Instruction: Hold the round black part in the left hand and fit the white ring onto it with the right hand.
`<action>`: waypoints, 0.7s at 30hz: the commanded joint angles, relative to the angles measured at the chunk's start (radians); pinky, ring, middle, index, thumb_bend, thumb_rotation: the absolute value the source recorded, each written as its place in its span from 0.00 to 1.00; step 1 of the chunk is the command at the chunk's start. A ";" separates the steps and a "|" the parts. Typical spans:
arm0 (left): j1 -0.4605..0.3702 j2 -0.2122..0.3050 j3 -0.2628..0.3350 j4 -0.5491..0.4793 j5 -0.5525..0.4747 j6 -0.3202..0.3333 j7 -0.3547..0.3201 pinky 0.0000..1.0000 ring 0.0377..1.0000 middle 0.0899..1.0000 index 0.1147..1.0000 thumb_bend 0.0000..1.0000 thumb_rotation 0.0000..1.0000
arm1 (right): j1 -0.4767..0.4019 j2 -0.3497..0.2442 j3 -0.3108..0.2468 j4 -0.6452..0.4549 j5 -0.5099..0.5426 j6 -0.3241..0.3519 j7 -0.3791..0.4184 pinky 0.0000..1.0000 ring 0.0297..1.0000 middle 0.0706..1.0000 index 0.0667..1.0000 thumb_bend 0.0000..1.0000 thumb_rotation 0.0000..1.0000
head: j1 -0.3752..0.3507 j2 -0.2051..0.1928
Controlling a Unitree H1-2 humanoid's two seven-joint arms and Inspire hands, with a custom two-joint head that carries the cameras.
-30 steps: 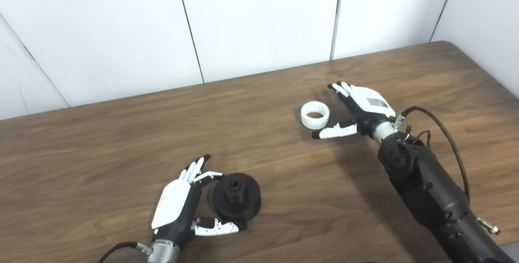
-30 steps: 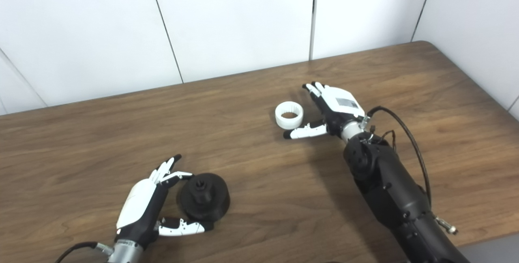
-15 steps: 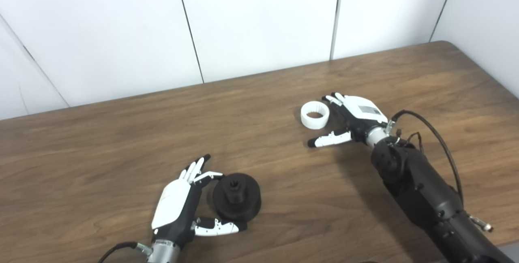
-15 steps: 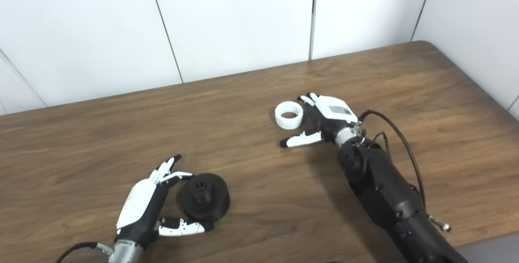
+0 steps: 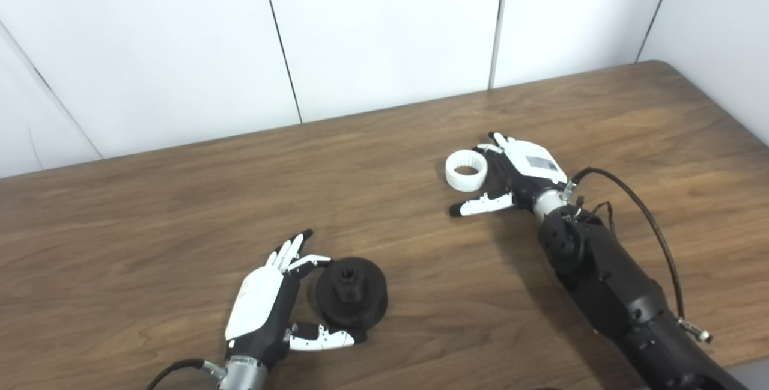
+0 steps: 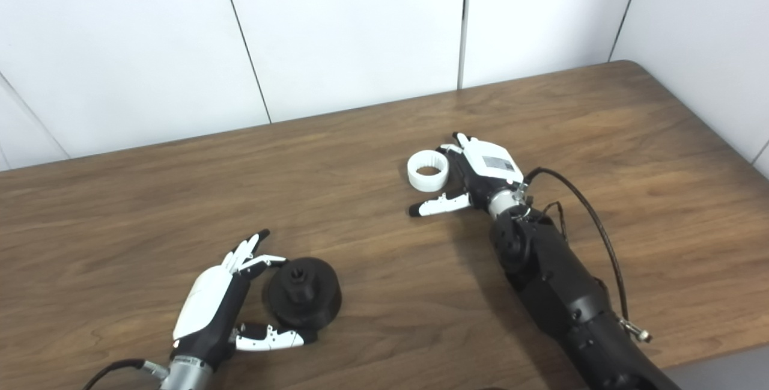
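Observation:
The round black part (image 5: pixel 351 292) stands on the wooden table (image 5: pixel 150 210) near the front left, with a small hub on top. My left hand (image 5: pixel 270 303) is open beside it, fingers behind it and thumb in front, cupping without a firm hold. The white ring (image 5: pixel 466 170) lies flat on the table at centre right. My right hand (image 5: pixel 516 173) is open just right of the ring, fingers close against its far side and thumb stretched out in front of it. The ring also shows in the right eye view (image 6: pixel 428 169).
White wall panels (image 5: pixel 384 29) stand behind the table's far edge. The table's right corner (image 5: pixel 661 68) is at the upper right. A black cable (image 5: pixel 649 222) loops off my right forearm.
My right hand has moved left and lowered toward the ring, so its fingers now lie close against it. The left hand and black part have not moved.

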 commanded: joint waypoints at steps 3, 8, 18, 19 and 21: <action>-0.013 -0.001 0.003 -0.028 0.015 -0.005 0.006 1.00 1.00 1.00 0.60 0.96 0.35 | -0.032 0.026 -0.010 0.021 0.019 -0.072 -0.115 0.97 0.98 0.94 0.68 0.80 0.41 | 0.002 0.002; -0.012 -0.003 0.004 -0.034 0.015 -0.003 0.001 1.00 1.00 1.00 0.60 0.96 0.35 | -0.025 0.034 -0.018 0.048 0.039 -0.150 -0.220 0.99 0.96 0.90 0.51 0.60 0.21 | 0.006 0.006; -0.004 -0.003 0.009 -0.043 0.013 -0.001 -0.003 1.00 1.00 1.00 0.60 0.96 0.35 | -0.014 0.029 -0.021 0.068 0.039 -0.212 -0.312 1.00 0.94 0.84 0.45 0.51 0.15 | 0.007 0.013; -0.003 -0.002 0.009 -0.044 0.013 -0.001 -0.004 1.00 1.00 1.00 0.60 0.96 0.35 | -0.013 0.028 -0.021 0.068 0.039 -0.216 -0.316 1.00 0.94 0.83 0.45 0.52 0.14 | 0.008 0.014; -0.002 -0.001 0.009 -0.046 0.015 0.000 -0.004 1.00 1.00 1.00 0.60 0.96 0.35 | -0.011 0.026 -0.020 0.068 0.037 -0.224 -0.324 1.00 0.94 0.83 0.45 0.52 0.14 | 0.008 0.015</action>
